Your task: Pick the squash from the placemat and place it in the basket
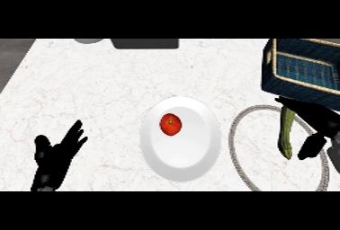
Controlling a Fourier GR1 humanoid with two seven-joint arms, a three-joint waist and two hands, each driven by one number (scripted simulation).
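Squash (287, 134), long axis running toward the basket (306, 67) just beyond, lies on the placemat, not yet grasped by the right hand (317, 130); left hand (56, 155) rests open.

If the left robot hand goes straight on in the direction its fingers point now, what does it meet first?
The left robot hand points up and slightly right, over bare counter. The plate lies off to its right, so the way looks free up to the dark objects at the far edge, though depth is uncertain.

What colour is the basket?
The basket is dark blue with a tan rim, as the head view shows.
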